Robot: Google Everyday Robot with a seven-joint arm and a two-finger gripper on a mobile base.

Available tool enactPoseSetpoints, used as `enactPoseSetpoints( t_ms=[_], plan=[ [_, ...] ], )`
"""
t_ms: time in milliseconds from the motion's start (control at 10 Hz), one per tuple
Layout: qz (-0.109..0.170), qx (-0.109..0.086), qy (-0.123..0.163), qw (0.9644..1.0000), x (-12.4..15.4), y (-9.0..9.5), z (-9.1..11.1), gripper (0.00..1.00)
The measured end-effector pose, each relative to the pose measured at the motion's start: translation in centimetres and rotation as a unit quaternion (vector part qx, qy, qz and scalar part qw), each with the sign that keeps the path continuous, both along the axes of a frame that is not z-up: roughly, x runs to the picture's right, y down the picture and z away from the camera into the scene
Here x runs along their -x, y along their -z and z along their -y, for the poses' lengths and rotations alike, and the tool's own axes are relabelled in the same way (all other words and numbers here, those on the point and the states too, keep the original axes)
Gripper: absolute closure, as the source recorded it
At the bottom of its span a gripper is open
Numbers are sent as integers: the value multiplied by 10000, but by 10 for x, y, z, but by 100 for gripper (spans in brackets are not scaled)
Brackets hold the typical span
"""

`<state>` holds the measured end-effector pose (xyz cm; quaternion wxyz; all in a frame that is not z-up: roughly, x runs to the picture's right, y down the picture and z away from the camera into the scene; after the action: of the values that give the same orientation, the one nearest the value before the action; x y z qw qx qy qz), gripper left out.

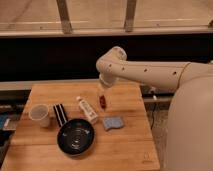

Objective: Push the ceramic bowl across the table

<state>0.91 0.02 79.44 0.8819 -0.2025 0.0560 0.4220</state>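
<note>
The ceramic bowl (76,137) is wide, shallow and glossy black, and sits on the wooden table (127,150) toward its front left. My gripper (102,101) hangs from the white arm (145,75) above the table's back middle. It is behind and to the right of the bowl and well apart from it. A reddish object lies on the table below its tip.
A whitish cup (39,115) stands left of the bowl. A black striped object (60,114) and a white tube (87,109) lie just behind the bowl. A blue sponge (113,123) lies to its right. My white body (192,130) fills the right side.
</note>
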Motion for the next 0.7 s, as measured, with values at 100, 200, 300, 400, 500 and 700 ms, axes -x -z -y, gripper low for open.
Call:
enactPoseSetpoints(
  t_ms=[100, 200, 300, 400, 500, 700],
  plan=[
    [0, 0, 0, 10000, 0, 0, 0, 62],
    [-4, 8, 8, 10000, 0, 0, -1, 74],
    [-10, 17, 10, 10000, 0, 0, -1, 82],
    [-71, 115, -25, 9999, -2, -1, -7, 94],
    [-131, 223, -54, 9997, -7, -4, -16, 99],
    [-489, 702, -143, 9962, -44, -15, -72, 100]
  ],
)
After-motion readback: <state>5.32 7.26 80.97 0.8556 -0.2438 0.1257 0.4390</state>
